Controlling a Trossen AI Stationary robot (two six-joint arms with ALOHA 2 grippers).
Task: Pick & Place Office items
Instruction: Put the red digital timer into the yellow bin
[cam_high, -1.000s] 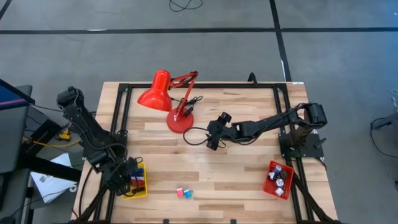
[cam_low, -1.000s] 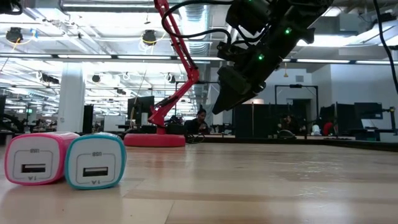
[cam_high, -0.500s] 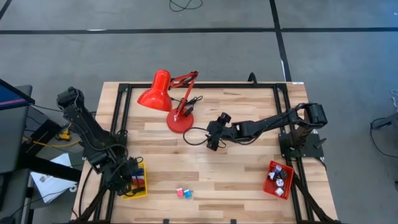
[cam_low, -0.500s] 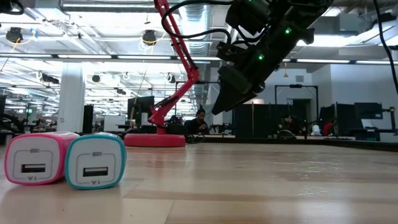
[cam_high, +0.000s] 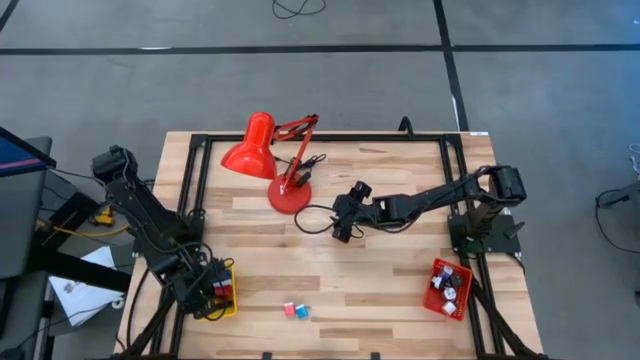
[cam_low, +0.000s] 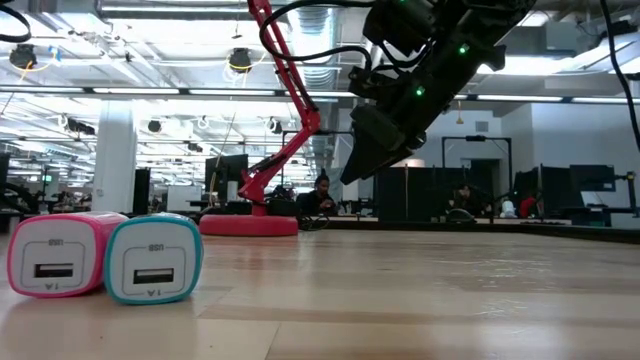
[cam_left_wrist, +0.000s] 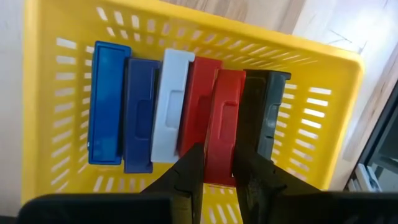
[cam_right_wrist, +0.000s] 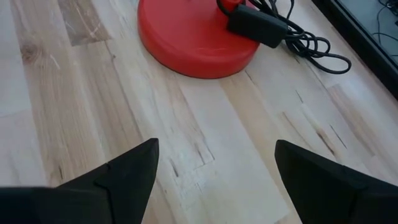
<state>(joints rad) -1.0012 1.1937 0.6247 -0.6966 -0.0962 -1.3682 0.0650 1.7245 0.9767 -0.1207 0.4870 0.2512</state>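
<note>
My left gripper (cam_high: 207, 291) hangs over the yellow tray (cam_high: 229, 306) at the table's near left. The tray (cam_left_wrist: 62, 68) holds a row of blue, white, red and black blocks standing side by side. The gripper (cam_left_wrist: 219, 165) is shut on the red block (cam_left_wrist: 225, 118) next to the black ones. My right gripper (cam_high: 343, 229) is open and hovers above bare wood near the lamp base, touching nothing. A pink block (cam_low: 55, 255) and a teal block (cam_low: 152, 258) sit side by side on the table near its near edge (cam_high: 296, 311). My left gripper pinches the red block by its near end (cam_left_wrist: 221, 177) between the two fingers, coming from above and pointing down into the tray. One finger (cam_left_wrist: 191, 171) stands against the neighbouring red block, the other (cam_left_wrist: 252, 171) against the black one. The block sits in its row.
The red desk lamp (cam_high: 262, 150) stands at the far middle, its round base (cam_right_wrist: 193, 37) and coiled cord (cam_right_wrist: 292, 37) just beyond my right gripper. A red tray (cam_high: 447, 290) with small items sits at the near right. Black frame rails run along the table's sides.
My left arm has moved slightly down, bringing its gripper lower into the yellow tray. The right arm and the blocks on the table have kept still.
</note>
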